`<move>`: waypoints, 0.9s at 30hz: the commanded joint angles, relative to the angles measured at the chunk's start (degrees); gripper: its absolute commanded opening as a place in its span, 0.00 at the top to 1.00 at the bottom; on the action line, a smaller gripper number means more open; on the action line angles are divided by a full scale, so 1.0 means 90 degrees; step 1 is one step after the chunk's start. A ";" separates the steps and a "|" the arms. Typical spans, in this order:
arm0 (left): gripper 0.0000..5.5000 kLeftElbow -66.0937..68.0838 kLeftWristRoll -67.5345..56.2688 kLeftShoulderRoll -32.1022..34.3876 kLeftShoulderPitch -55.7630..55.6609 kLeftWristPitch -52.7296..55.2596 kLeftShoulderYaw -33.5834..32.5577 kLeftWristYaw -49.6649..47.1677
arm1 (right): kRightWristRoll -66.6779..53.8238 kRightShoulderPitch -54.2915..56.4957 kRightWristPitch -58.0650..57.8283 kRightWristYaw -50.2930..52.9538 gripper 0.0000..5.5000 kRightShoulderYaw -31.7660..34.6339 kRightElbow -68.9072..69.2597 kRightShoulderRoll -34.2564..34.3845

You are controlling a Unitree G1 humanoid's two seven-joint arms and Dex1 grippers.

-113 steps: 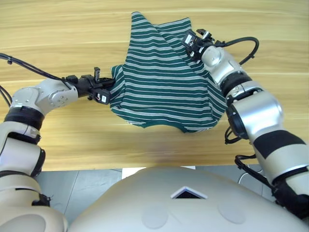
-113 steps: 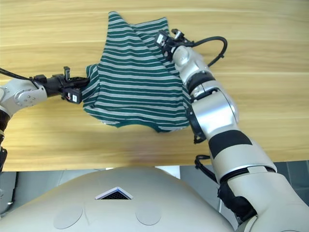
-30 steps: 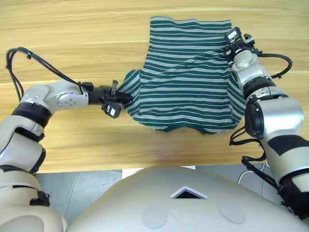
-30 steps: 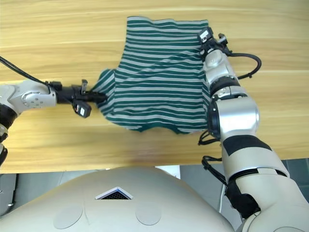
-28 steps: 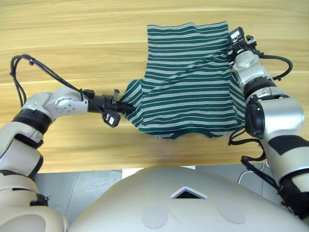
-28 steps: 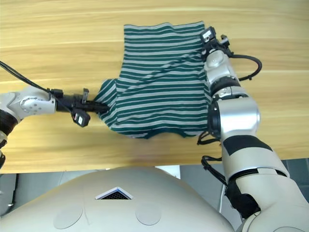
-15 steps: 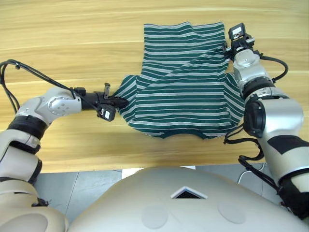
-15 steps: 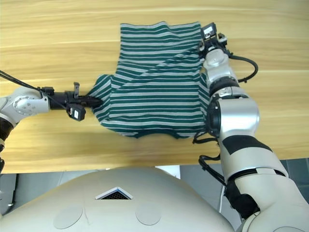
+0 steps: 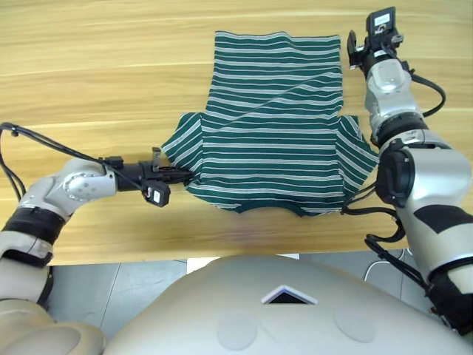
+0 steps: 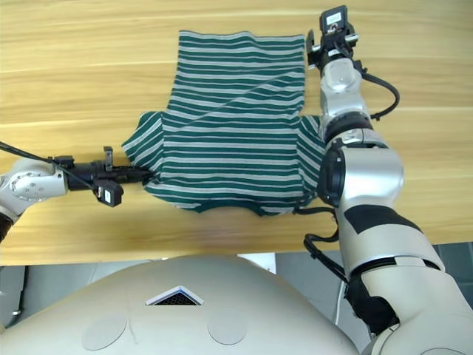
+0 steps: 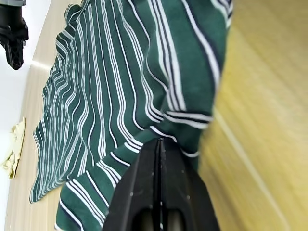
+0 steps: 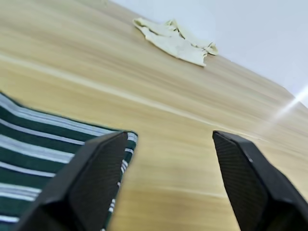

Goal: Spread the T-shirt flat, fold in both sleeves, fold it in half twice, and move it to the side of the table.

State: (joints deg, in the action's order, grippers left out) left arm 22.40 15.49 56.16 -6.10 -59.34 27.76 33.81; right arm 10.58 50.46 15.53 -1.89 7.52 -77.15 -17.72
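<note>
A green T-shirt with white stripes lies spread on the wooden table, collar edge nearest me, hem at the far side, with a diagonal crease across it. My left gripper sits low on the table at the shirt's near left edge, shut on the fabric; the left wrist view shows its closed fingers pinching the striped cloth. My right gripper hovers beside the far right hem corner, open and holding nothing. In the right wrist view its two fingers stand wide apart over the shirt corner.
A small crumpled cream cloth lies far back on the table. Bare wood stretches to the left, right and beyond the shirt. The near table edge runs just below the collar.
My right gripper let go of the far right hem corner and rose clear of it. My left gripper dragged the near left edge outward and nearer; the shirt lies flatter.
</note>
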 commanded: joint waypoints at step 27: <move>0.99 -0.0141 -0.0722 -0.1394 -0.0426 0.0107 -0.1037 0.0106 | 0.0993 -0.5807 0.2589 -0.4021 0.41 -0.2362 0.5783 -0.2656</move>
State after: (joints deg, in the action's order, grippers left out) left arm 20.44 7.68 44.02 -9.04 -58.57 18.97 34.82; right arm 15.22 3.54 41.00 -36.01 -10.26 -25.85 -40.35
